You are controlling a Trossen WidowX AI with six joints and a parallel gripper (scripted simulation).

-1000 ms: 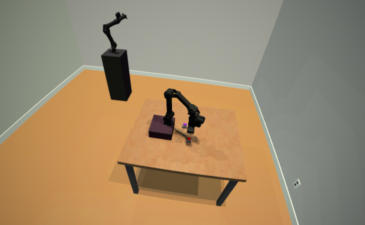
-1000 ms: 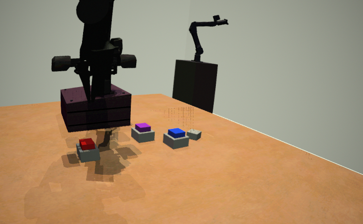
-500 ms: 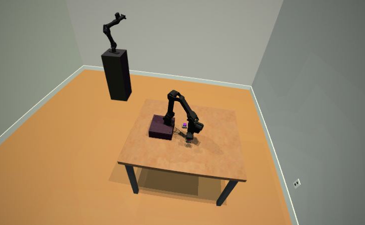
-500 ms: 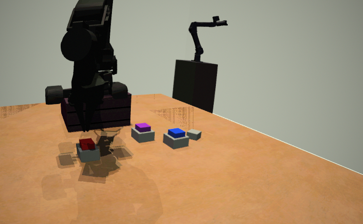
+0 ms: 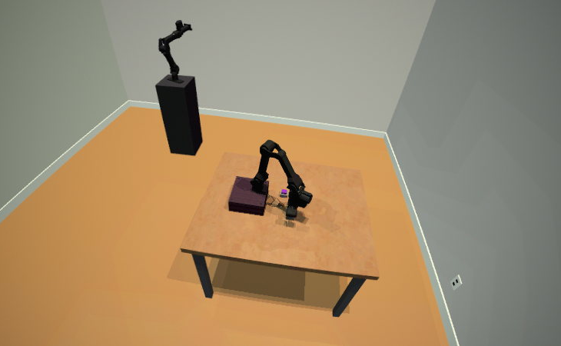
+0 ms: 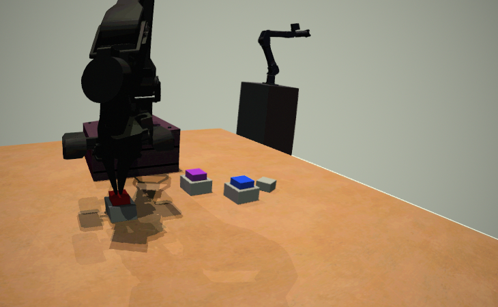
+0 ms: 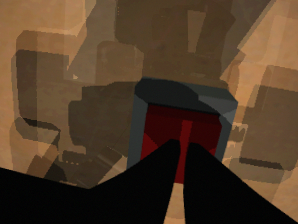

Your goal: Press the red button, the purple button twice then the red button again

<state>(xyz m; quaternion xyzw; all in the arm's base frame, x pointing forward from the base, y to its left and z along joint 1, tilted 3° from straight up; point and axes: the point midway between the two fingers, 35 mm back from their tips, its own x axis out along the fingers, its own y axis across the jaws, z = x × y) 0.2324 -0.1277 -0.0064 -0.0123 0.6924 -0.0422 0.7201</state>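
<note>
Grey walls and an orange floor surround a wooden table (image 5: pixel 325 254) with a mottled tan top, the arm's dark purple base (image 6: pixel 159 152) bolted on it. In the exterior view three buttons stand in a row: red (image 6: pixel 119 198) at 9 o'clock, purple (image 6: pixel 196 174) in the middle, blue (image 6: pixel 241 181) at 3 o'clock, with a small grey block (image 6: pixel 266 184) just beside the blue one at its 2 o'clock.

The gripper (image 6: pixel 119 187) points straight down, fingers together with nothing between them, their tips touching the red cap. In the wrist view the two black fingers meet in a narrow wedge over the cap's 6 o'clock half. A red press looks under way; whether the cap has bottomed out cannot be told, but the earlier views show the gripper on the purple button, so this is the closing press, not the opening one. The purple and blue caps sit fully raised. After this press, only the release is left.

Each button is a flat, square, matte cap in a boxy grey housing with hard edges. The block is a plain low cuboid. The arm is smooth matte black, casting layered, blocky shadows round the red button.
</note>
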